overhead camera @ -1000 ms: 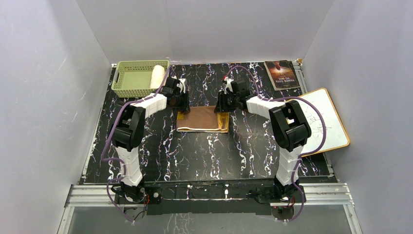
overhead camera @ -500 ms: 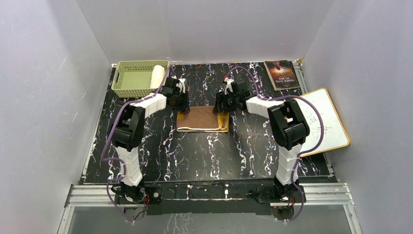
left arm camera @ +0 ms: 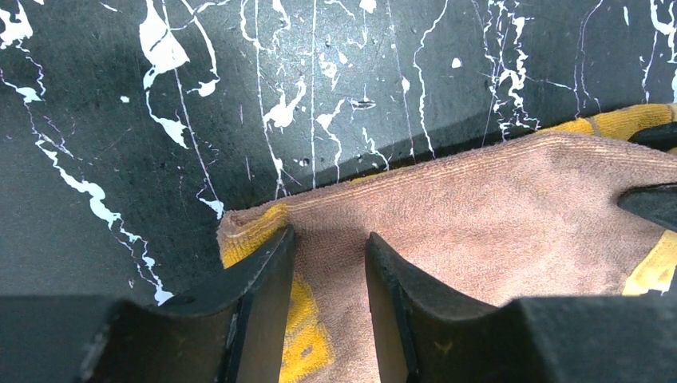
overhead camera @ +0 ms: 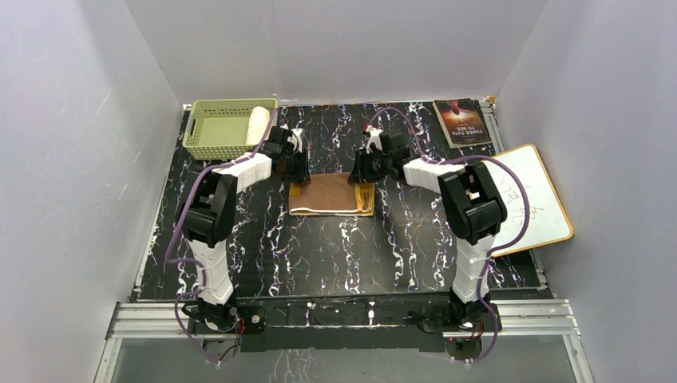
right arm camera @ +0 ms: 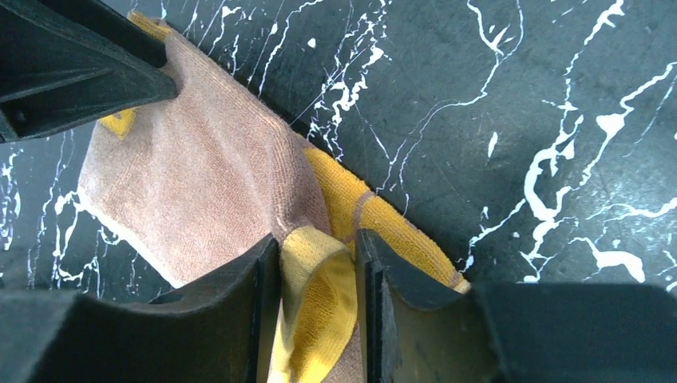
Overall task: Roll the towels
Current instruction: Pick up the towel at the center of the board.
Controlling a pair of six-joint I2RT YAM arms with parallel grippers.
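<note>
Left gripper (left arm camera: 329,271) part-closed, over the far-left corner of the orange-yellow towel (left arm camera: 495,207). Right gripper (right arm camera: 318,275) nipped on a yellow fold at its far-right corner. Towel lies brown side up at mid-table (overhead camera: 319,255), far edge slightly raised. Cream towel (overhead camera: 257,124) rolled, in green basket (overhead camera: 209,145), far left. Versus one second ago: towel unmoved, right wrist nudged slightly left.

Pale grey walls (overhead camera: 335,40) enclose the black, white-veined table (overhead camera: 335,255) on three sides. A whiteboard (overhead camera: 535,199) lies across its right edge, and a book (overhead camera: 461,121) sits at its far-right corner.
</note>
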